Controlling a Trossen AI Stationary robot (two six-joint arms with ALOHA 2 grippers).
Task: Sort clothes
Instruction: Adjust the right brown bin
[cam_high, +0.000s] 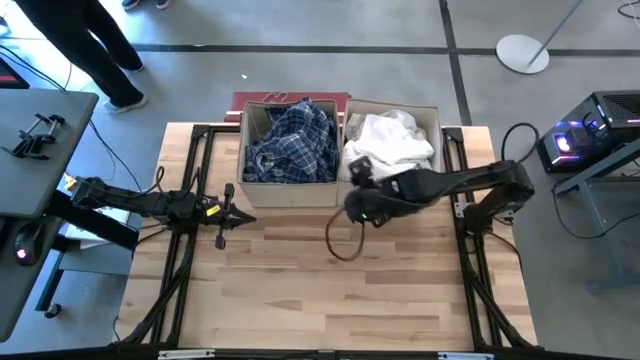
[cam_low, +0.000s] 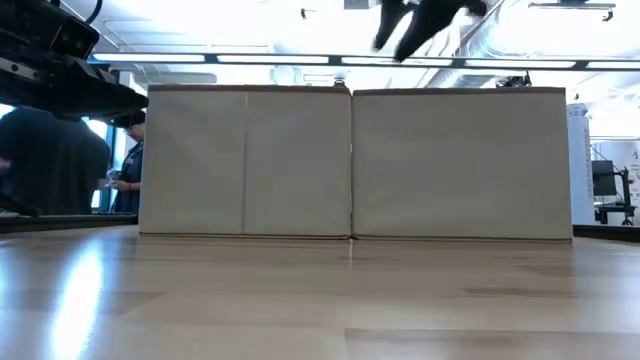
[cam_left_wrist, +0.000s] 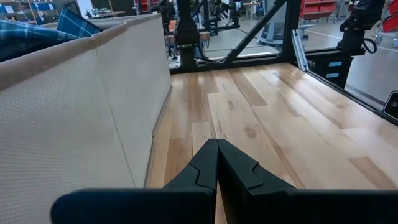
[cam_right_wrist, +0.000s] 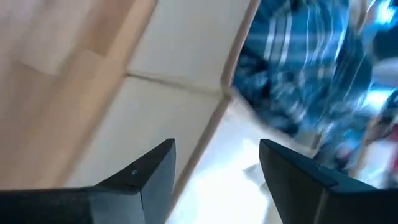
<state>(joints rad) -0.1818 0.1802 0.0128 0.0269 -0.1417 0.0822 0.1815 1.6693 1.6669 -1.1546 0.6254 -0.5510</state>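
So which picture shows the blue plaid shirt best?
The high view: the plaid shirt fills the left box. The right wrist view shows it blurred, the left wrist view only a corner, and the low view hides it behind the box wall.

Two beige fabric boxes, the left box (cam_high: 290, 190) and the right box (cam_high: 437, 125), sit side by side at upper centre of the high view, one heap of blue plaid clothes (cam_high: 290, 140) and one of white clothes (cam_high: 392, 138) inside; two robot arms flank them.
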